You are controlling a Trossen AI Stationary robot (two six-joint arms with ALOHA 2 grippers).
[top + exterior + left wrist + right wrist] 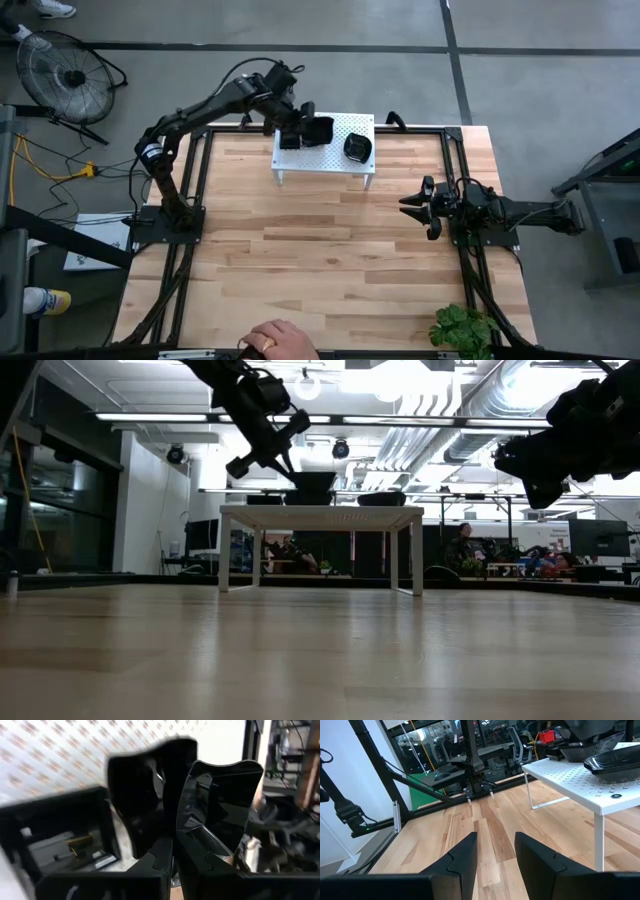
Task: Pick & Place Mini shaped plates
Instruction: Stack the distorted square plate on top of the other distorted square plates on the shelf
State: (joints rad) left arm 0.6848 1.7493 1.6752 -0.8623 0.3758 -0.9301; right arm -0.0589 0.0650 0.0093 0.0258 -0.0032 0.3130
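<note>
A white perforated stand (330, 160) stands at the table's far middle. One glossy black mini plate (357, 148) rests on its top, toward the right end; it also shows in the low view (382, 498). My left gripper (300, 128) is over the stand's left part, shut on another black plate (320, 130), which shows in the low view (312, 484) at the stand's top. A flat square black dish (60, 840) lies beside it in the left wrist view. My right gripper (412, 206) is open and empty above the table's right side. My left gripper pinches the black plate's raised wall (187, 795) between its two fingers, one finger inside the plate and one outside. The fingers slant down from the table's left side. Whether the plate's underside still rests on the stand or hangs just above it, I cannot tell.
The bare wooden table top (320, 260) stretches in front of the stand. A person's hand (280, 340) shows at the near edge and a green plant (462, 328) at the near right corner. A fan (62, 75) stands on the floor at the far left.
</note>
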